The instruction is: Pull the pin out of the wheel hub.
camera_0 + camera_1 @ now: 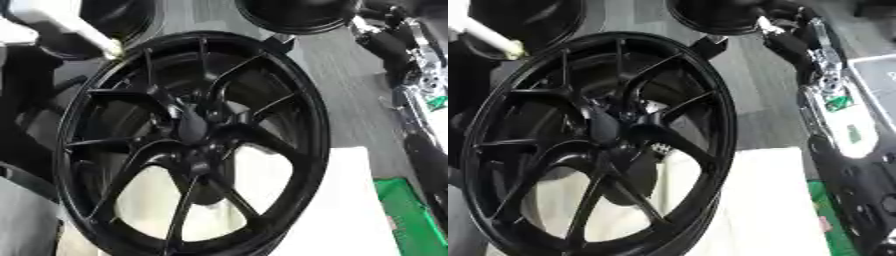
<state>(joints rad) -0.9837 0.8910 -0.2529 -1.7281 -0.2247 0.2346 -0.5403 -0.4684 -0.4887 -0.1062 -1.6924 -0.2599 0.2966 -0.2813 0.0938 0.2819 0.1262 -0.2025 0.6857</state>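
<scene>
With my right arm (833,115) off to the right of the wheel, fingers unreadable and pin unlocated, I risk grasping a spoke.

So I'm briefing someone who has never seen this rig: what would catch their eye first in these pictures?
The big black spoked wheel lying flat fills most of both views, its hub near the middle. Under its lower half lies a white surface, with a green object at the lower right. The robot's right arm, black with silver joints, runs down the right side; I can make out no pin and neither hand.
</scene>
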